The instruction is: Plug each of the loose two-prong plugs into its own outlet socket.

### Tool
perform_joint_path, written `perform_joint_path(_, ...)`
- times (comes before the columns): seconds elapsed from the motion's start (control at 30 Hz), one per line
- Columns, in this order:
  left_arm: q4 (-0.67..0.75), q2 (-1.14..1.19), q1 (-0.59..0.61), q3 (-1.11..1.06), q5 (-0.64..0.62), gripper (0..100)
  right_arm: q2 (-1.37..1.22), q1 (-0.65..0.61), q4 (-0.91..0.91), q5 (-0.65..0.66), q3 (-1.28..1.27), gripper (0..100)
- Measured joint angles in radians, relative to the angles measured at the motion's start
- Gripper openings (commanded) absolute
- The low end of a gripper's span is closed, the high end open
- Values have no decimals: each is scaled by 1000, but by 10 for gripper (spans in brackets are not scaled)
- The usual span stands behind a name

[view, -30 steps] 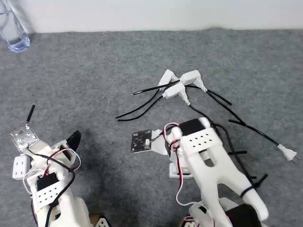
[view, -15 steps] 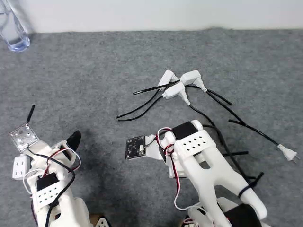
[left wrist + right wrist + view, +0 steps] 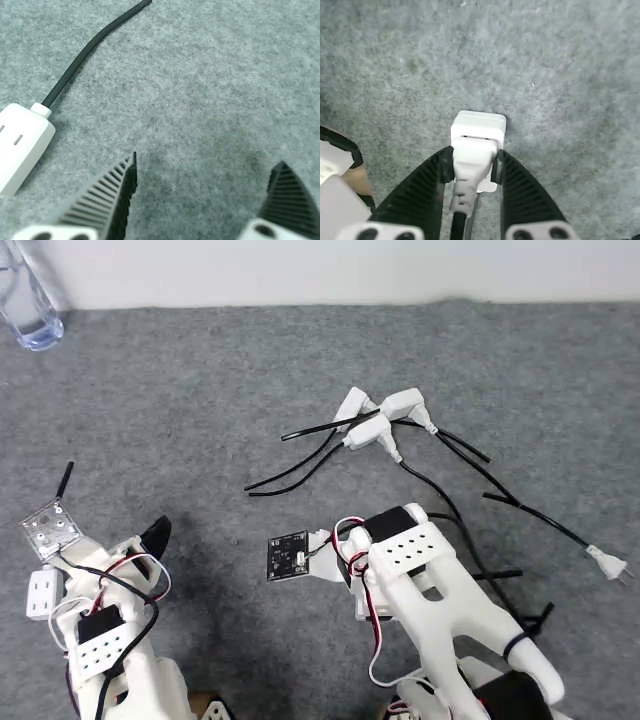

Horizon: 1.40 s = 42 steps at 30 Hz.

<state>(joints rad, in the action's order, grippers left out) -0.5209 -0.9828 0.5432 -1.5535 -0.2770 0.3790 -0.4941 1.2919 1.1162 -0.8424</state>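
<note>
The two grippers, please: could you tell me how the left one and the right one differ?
The left gripper stands wide open with nothing in it; the right gripper is shut on a white plug. The left gripper hangs over bare carpet, a white outlet block off to one side; the right gripper holds its plug against a second outlet block. Both have black ribbed fingers.

No word, number or sign can be read on anything here. Any print on the small dark square circuit board (image 3: 290, 556) is too small to tell.
</note>
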Motion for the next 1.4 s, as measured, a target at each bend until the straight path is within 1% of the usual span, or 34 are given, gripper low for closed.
perform_joint_path(0.27,0,0,0,0,0,392,0,0,-3,0,0,9)
perform_joint_path(0.4,0,0,0,0,0,392,-6,-2,-51,-2,-18,9)
perform_joint_path(0.6,0,0,0,0,0,392,-143,-3,-143,2,-11,9)
perform_joint_path(0.7,0,0,0,0,0,392,-193,-3,-146,2,15,9)
perform_joint_path(1.17,0,0,0,0,0,392,-195,-3,-146,2,17,12)
perform_joint_path(1.23,0,0,0,0,0,392,-195,-3,-146,2,17,35)
perform_joint_path(1.3,0,0,0,0,0,392,-196,-3,-140,-15,25,108)
perform_joint_path(1.4,0,0,0,0,0,392,-193,-12,-72,-69,66,201)
